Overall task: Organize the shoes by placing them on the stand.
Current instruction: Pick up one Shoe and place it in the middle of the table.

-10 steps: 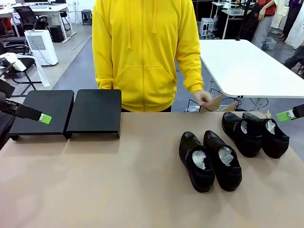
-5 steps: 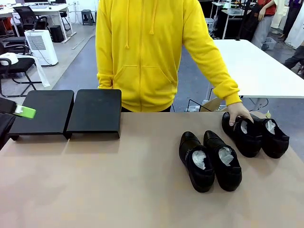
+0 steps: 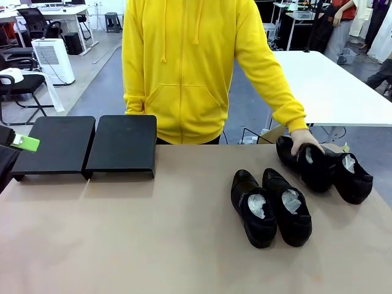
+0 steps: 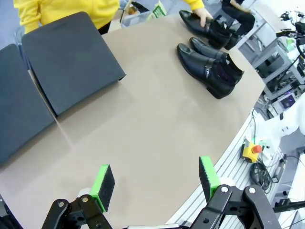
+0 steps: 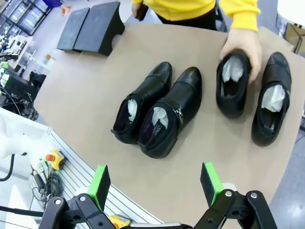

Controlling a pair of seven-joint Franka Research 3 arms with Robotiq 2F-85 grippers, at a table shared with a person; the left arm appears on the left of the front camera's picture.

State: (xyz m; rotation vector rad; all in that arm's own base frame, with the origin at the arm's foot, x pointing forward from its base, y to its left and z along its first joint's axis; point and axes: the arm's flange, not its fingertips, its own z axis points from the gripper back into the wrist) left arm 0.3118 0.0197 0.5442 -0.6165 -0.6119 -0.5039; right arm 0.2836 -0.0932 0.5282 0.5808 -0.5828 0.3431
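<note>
Four glossy black shoes stuffed with white paper lie on the brown table. One pair, shoe and shoe, lies mid-right. Behind it, a person's hand grips a third shoe beside the fourth. The black stand, in two sections, sits at the far left; its second section is the inner one. A green pad of my left gripper shows at the left edge. My left gripper hangs open above bare table, nothing in it. My right gripper is open above the near table edge, short of the shoes.
The person in a yellow hoodie stands at the far edge behind the stand and the shoes. A cardboard box sits behind the table. Bare tabletop stretches between the stand and the shoes.
The person's hand reached down onto the rear left shoe and shifted it left. My left gripper drew back toward the left edge. My right gripper's pad left the front view.
</note>
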